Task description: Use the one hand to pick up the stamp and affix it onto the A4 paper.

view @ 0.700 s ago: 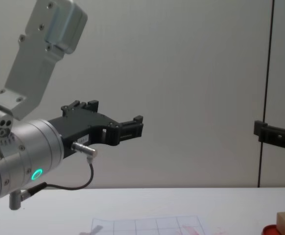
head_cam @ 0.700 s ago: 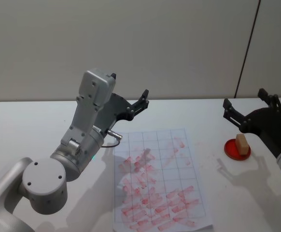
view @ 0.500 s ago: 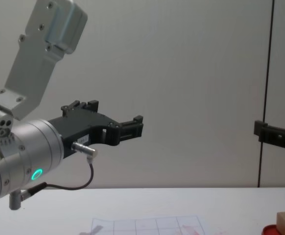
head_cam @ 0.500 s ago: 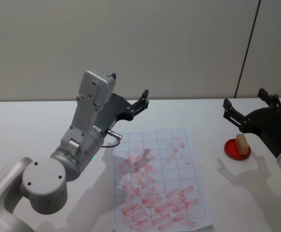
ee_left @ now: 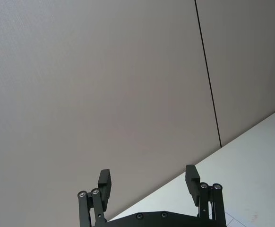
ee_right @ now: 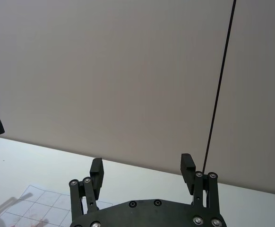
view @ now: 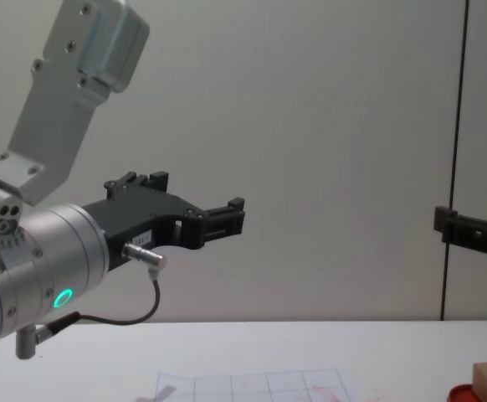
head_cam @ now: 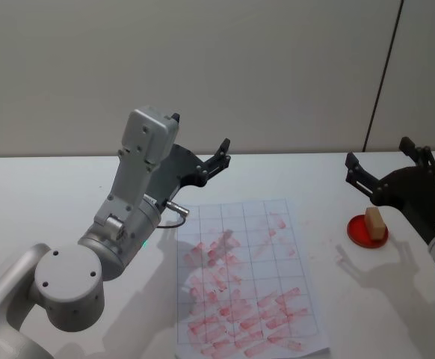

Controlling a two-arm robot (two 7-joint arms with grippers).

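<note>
Stamp (head_cam: 374, 221) sits on the red ink pad (head_cam: 357, 234), right side of counter (head_cam: 45, 187), well apart from A4 paper (head_cam: 240, 277). Right claw (head_cam: 377, 153) hangs above and just behind pad, jaws wide, empty. Left claw (ee_left: 147, 176) aloft near paper's far-left corner, wide too.

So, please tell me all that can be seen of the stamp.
The stamp is a small light tan block, wooden by its look, roughly rectangular. It stands on the round red pad at the right of the white table. Only the pad touches it; the open right tool is higher up, apart from it.
</note>
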